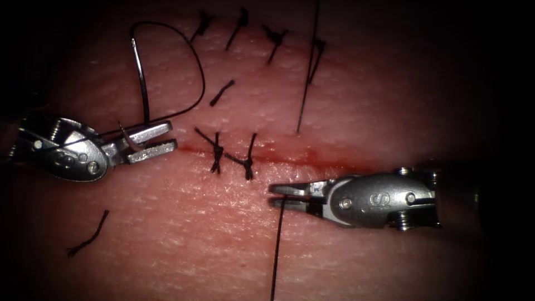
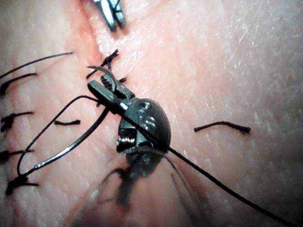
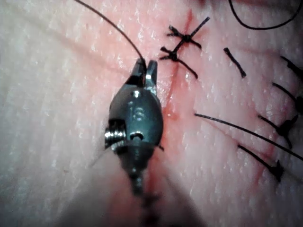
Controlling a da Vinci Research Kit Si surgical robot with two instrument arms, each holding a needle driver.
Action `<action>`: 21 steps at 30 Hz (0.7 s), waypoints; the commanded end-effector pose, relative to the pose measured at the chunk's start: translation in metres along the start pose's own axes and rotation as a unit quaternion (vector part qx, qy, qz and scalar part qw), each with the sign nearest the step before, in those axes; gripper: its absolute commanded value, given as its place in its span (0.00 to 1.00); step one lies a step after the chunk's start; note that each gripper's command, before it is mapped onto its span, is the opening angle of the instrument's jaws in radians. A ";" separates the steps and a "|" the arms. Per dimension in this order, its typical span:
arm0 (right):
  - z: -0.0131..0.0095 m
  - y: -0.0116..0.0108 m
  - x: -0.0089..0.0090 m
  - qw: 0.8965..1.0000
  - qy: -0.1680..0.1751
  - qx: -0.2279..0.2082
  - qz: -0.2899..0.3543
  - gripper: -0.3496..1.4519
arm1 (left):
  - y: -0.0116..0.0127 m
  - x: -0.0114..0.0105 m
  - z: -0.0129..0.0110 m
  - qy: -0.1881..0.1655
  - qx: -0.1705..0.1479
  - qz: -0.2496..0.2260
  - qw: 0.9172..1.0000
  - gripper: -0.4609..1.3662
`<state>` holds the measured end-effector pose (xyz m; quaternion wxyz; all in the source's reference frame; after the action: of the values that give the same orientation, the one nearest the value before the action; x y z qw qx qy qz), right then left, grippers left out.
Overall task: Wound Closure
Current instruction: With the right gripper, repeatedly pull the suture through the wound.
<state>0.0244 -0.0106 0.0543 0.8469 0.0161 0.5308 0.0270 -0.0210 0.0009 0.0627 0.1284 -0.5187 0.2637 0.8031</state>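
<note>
- Starting at the left of the endoscope view: a loose cut end of thread (image 1: 88, 234) lies on the tissue (image 1: 184, 234) well below the left tool.
- Left tool (image 1: 154, 142) sits just off the left end of the cut (image 1: 312, 160), jaws parted a little but gripping the needle (image 1: 140, 78) near its pointed end, with the tip poking out between them.
- From those jaws the needle curves up and away, free of the tissue, lying over the skin. Thread (image 1: 192, 61) leaves its far end, loops round to the right and comes back down across the left tool's jaws and body.
- In the left wrist view, same story: left tool (image 2: 106, 87) clamped on the needle (image 2: 71, 146), the long arc sweeping away from the jaws, and a strand running over the tool's body.
- Just right of the left tool's tips, two finished stitches (image 1: 231, 156) cross the cut with red fluid (image 1: 329, 163) along it; more stitches and short cut ends sit well above.
- Right tool (image 1: 280, 196) is just below the cut, right of those stitches, jaws clenched on a thread strand (image 1: 276, 251) that drops straight down from its tips.
- Right wrist view shows the right tool (image 3: 144, 66) pinching the strand (image 3: 109, 23), with the two stitches (image 3: 182, 45) just beyond its tips.
- Another strand (image 1: 307, 72) rises from the tissue above the right tool's tips.
</note>
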 end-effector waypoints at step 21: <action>0.0002 -0.0002 -0.0001 0.999 -0.009 0.010 0.051 0.00 | 0.0003 0.0001 0.0003 0.002 -0.005 -0.003 1.000 0.06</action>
<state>0.0246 -0.0109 0.0544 0.8500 0.0527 0.5202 0.0635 -0.0214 0.0009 0.0628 0.1299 -0.5212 0.2611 0.8021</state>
